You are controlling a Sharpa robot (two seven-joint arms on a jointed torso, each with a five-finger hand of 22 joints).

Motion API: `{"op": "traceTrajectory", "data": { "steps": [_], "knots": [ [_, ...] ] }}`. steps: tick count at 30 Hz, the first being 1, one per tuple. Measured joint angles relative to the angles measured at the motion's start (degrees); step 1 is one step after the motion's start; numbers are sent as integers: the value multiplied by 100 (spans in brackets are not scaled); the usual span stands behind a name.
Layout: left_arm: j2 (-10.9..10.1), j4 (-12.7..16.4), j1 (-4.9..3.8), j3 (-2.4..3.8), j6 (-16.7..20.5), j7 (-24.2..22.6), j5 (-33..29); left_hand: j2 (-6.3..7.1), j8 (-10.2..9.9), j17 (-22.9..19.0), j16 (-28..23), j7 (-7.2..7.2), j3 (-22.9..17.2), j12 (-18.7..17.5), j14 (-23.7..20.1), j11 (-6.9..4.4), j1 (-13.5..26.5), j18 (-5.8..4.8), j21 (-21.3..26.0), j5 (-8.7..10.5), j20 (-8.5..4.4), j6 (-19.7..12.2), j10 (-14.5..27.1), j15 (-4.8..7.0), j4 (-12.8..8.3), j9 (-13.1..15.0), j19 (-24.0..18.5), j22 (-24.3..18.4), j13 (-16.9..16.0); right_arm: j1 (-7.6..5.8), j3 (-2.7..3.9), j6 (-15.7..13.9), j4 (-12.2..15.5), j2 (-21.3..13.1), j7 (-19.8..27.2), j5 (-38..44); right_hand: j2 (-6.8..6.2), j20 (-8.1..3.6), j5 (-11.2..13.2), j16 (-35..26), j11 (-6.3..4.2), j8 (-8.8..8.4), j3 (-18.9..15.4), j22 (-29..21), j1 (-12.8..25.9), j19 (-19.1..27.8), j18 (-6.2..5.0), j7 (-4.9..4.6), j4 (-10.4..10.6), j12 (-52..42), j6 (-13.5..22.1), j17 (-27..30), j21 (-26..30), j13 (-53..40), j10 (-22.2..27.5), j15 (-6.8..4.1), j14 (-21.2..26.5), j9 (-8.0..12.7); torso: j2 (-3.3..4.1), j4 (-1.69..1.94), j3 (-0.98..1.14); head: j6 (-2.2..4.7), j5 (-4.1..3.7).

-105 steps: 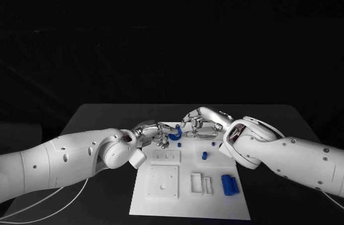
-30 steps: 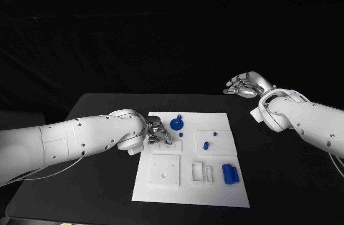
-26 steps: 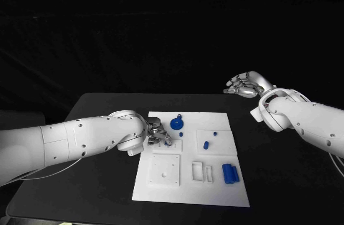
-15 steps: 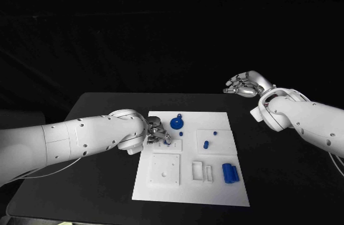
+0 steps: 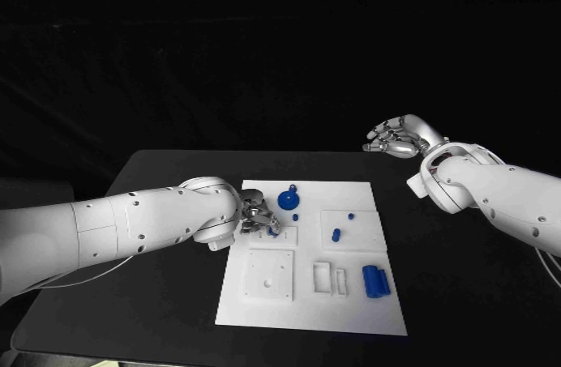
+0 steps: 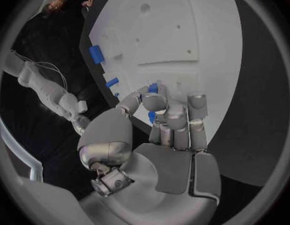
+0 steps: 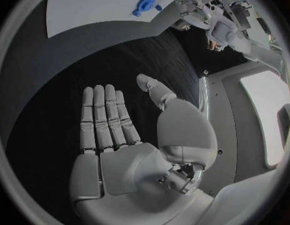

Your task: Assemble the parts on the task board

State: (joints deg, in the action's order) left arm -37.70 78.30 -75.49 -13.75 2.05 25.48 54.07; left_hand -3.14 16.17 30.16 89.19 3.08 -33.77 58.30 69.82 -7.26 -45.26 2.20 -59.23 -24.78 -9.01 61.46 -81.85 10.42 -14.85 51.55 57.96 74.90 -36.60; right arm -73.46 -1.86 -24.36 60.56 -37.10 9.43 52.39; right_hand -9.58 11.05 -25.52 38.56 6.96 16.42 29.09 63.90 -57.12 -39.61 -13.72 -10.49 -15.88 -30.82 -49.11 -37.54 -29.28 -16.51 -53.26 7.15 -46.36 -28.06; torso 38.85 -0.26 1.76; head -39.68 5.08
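From the head view I see the task board point(image 5: 351, 302) lying in the middle of the black table point(image 5: 164, 302). My left hand point(image 5: 259, 216) is down on the board's far left part, fingers bunched over a small blue part point(image 5: 272, 232) at a raised white block; whether it pinches that piece I cannot tell from here. A round blue part point(image 5: 289, 197) sits just beyond the hand, a small blue peg point(image 5: 336, 236) lies near the board's middle, and a blue cylinder point(image 5: 374, 282) lies toward the near right. My right hand point(image 5: 396, 137) is raised well away from the board, past the table's far right corner, holding nothing.

On the left wrist view, my left hand point(image 6: 164, 127) has its fingers curled close together, thumb and fingertips closed around the small blue part point(image 6: 152, 88), right against the white board point(image 6: 182, 25).

On the right wrist view, my right hand point(image 7: 129, 135) is spread flat, fingers straight and side by side, thumb out, empty against the black backdrop beyond the table's edge. The board point(image 7: 89, 5) with the round blue part point(image 7: 145, 4) lies well apart from it.
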Motion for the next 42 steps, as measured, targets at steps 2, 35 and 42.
{"op": "traceTrajectory", "data": {
  "steps": [2, 35, 42],
  "knots": [
    [6, -4, 4, 0, -14, 1, 8, -16, 0, 5, 0, 0, 5, 0, 0, 0, 17, 0, 0, 30, 0, 0, 0, 0, 5, 1, 0, 0, 0, 0, 0, 1, 5, 1, 0, 0, 0, 0, 0, 0, 0, 0, 0, 0, 0, 0, 0, 0, 0, 0, 0, 1, 0, 1, 0, 0, 0, 2, 0, 0, 0, -4, 0],
    [8, -3, 46, 2, -95, 7, 384, 20, 3, 19, 23, 0, -74, 49, -10, 9, 56, 92, -22, 489, 0, 0, 10, 13, 102, 384, 0, 3, 26, 0, 0, 15, 41, 6, 6, -8, 0, 0, -116, 60, 21, 0, -16, 22, 0, 0, 8, 4, 16, 0, -4, 93, 28, 83, -20, 15, 16, 16, -2, 0, -2, -35, 3],
    [10, 3, 47, 3, -103, 6, 446, 20, 24, 23, 23, 0, -76, 49, -2, 9, 55, 91, -22, 531, 0, 0, 10, 19, 109, 462, 0, 3, 32, 0, 0, 19, 38, 10, 7, -10, 0, -1, -116, 60, 21, 0, -16, 28, 0, 0, 16, 5, 16, 0, -5, 109, 46, 93, -20, 15, 15, 16, -3, 1, -2, -31, 3]
  ]
}}
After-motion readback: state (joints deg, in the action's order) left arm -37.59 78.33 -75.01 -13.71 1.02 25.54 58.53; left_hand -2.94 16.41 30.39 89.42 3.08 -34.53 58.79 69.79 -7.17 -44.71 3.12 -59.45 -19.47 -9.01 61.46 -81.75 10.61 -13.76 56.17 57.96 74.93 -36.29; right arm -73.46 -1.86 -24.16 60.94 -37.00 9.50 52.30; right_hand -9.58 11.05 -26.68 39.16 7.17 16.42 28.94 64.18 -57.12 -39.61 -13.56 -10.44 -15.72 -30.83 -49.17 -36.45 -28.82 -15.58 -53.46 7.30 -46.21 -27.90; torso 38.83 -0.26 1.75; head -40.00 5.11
